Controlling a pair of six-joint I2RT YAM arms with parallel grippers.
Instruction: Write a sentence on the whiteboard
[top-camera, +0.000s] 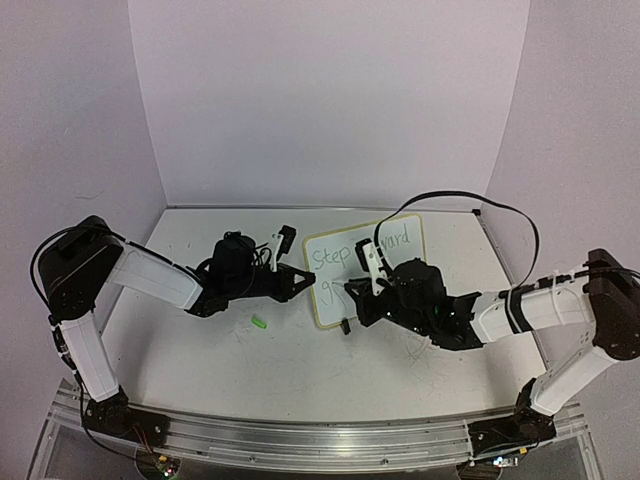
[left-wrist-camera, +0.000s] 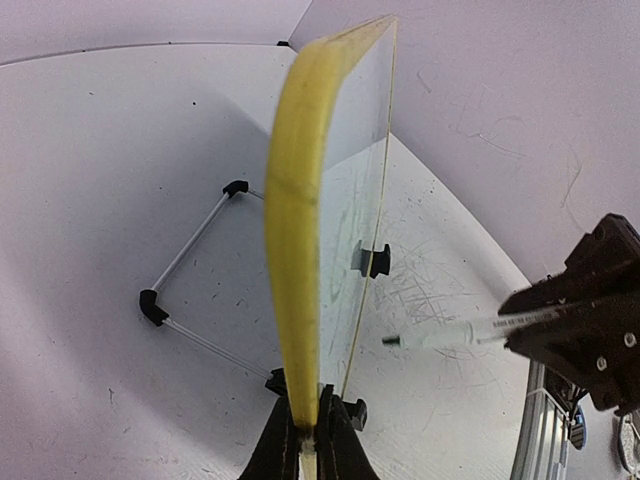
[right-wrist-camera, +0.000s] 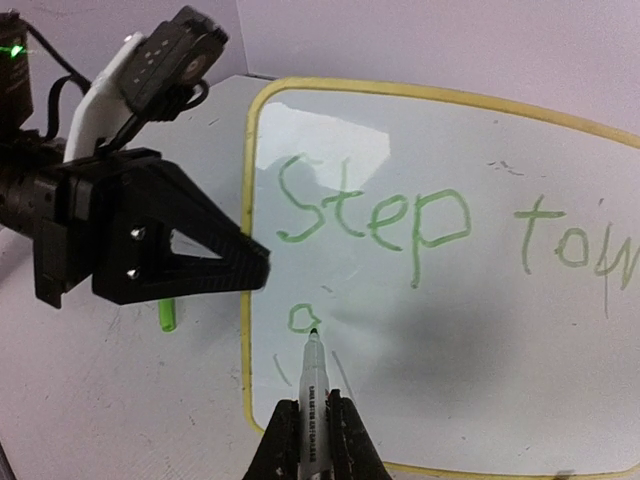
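Scuffed white desk (top-camera: 300, 370), pale walls on three sides.

Nearest item: a small green piece (top-camera: 260, 322) lying loose on the desk, just in front of the left arm (probably the pen cap; too small to confirm).

Left claw (left-wrist-camera: 305, 440): pressed together on the yellow-green rim at the left edge of the whiteboard (right-wrist-camera: 480, 350), pinching it. The board sits tilted on its wire stand (left-wrist-camera: 152, 305), mid-desk between the two arms.

Right claw (right-wrist-camera: 312, 440): pinching a marker (right-wrist-camera: 312, 395) low on the barrel, tip just off the board face near its left edge, below the first line.

Sentence (right-wrist-camera: 370, 215), in green ink: "Step" is clear and a second word follows to its right (cut off in the wrist view, part-hidden by the arm from above). Under "Step" there is only a small loop right at the marker tip, plus two faint strokes lower down. Judgement: second line barely begun, roughly halfway through the task.

Notes for the stroke in hand:
- Keep tip pressure light; the board can rock on its stand, so the left pinch has to take the push.
- Finish the loop's tail before moving right.
- Match the upper line's slant and letter height.
- A long word seems to remain, so keep the spacing tight and stay off the right rim.
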